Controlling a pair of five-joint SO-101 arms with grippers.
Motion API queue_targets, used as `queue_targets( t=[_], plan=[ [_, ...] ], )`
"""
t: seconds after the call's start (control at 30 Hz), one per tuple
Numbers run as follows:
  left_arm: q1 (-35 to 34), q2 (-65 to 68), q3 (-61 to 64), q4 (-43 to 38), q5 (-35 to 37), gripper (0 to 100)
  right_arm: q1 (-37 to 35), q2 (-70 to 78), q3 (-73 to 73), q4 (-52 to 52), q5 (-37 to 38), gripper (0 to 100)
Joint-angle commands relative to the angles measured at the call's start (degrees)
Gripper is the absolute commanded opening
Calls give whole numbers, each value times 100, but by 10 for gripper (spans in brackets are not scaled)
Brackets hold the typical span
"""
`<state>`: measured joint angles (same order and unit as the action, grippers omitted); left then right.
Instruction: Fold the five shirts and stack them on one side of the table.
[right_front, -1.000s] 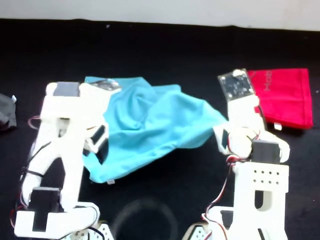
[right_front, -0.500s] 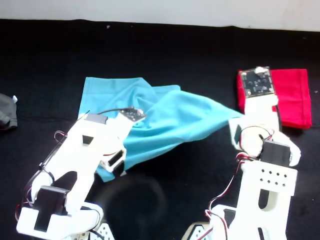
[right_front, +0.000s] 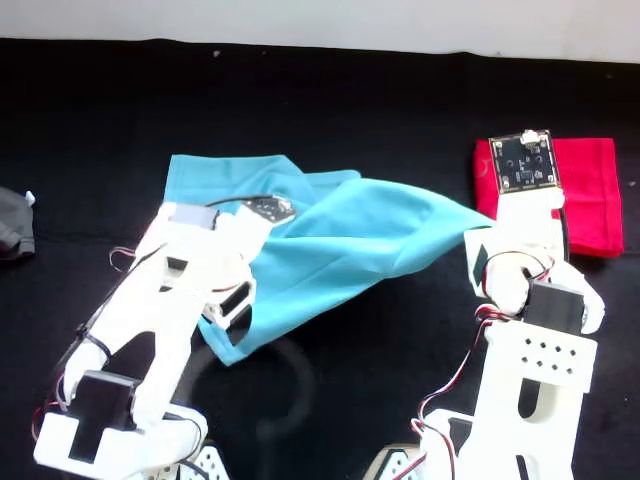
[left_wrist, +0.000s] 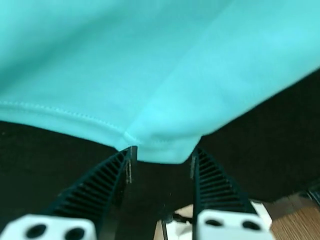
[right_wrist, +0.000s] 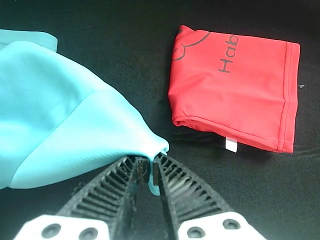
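A turquoise shirt (right_front: 340, 235) is stretched across the middle of the black table (right_front: 330, 90); its far left part lies flat. My left gripper (right_front: 235, 325) is at its near left corner. In the left wrist view that hemmed corner (left_wrist: 160, 147) sits between the two fingers, which stand a little apart. At the shirt's right tip my right gripper (right_wrist: 151, 172) is shut on the pinched cloth (right_wrist: 75, 130), just left of a folded red shirt (right_wrist: 235, 90). The red shirt (right_front: 590, 195) lies at the table's right side.
A grey cloth (right_front: 12, 225) lies at the table's far left edge. Both white arm bases stand at the near edge. Bare black table stretches behind the shirts and between the arms.
The right gripper has pulled the shirt's tip rightward toward the red shirt. The left arm has swung right with the near left corner, uncovering the shirt's flat far left part.
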<state>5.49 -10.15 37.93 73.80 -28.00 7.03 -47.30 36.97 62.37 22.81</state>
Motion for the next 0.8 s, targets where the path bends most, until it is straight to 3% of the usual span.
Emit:
queue_targets(
  t=[0.0,0.13,0.3,0.47,0.6,0.77],
  plan=[
    [66,-154,356,-404,53,186,66,-75,13,-84,62,6],
    [180,-207,532,-475,79,186,57,-75,22,-84,62,6],
    [831,-207,558,-448,519,186,57,-75,22,-84,62,6],
    [1376,-207,338,35,800,182,57,-75,31,-84,62,6],
    [1297,-154,321,-70,800,183,57,-75,31,-84,62,6],
    [690,-154,655,-756,774,185,57,-75,31,-84,62,6]
  ],
)
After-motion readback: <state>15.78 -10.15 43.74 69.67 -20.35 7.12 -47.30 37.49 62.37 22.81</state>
